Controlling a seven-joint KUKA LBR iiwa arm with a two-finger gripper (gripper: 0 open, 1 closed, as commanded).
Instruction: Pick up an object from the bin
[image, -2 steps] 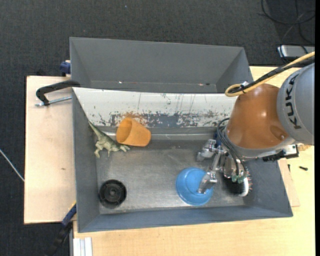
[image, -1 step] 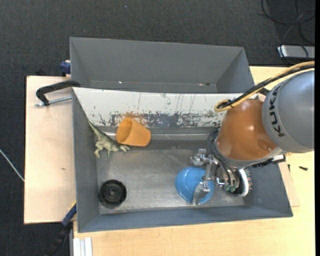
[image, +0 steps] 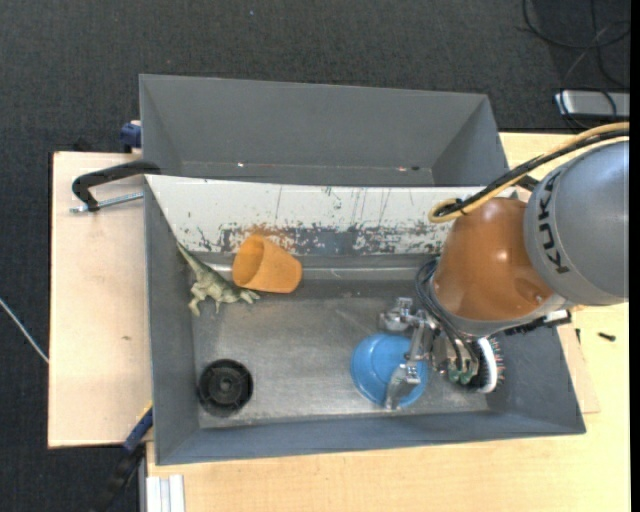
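I am looking down into the bin, and the arm is reaching in over the bin's right wall, its orange cover hanging above the right half of the floor. The gripper is sitting low at the right edge of a blue cup, with its metal parts overlapping the cup's rim. The cup is lying right of the middle of the floor, close to the bin's front wall. I am not able to tell how far the gripper is open, nor whether it is gripping the cup or only touching it.

Everything else, except a white brush right beside the gripper, is lying well apart from it, in the bin's left half. An orange cup is lying on its side against the back wall. A small green dinosaur is lying just left of it, near the left wall. A black disc is resting flat in the front-left corner.
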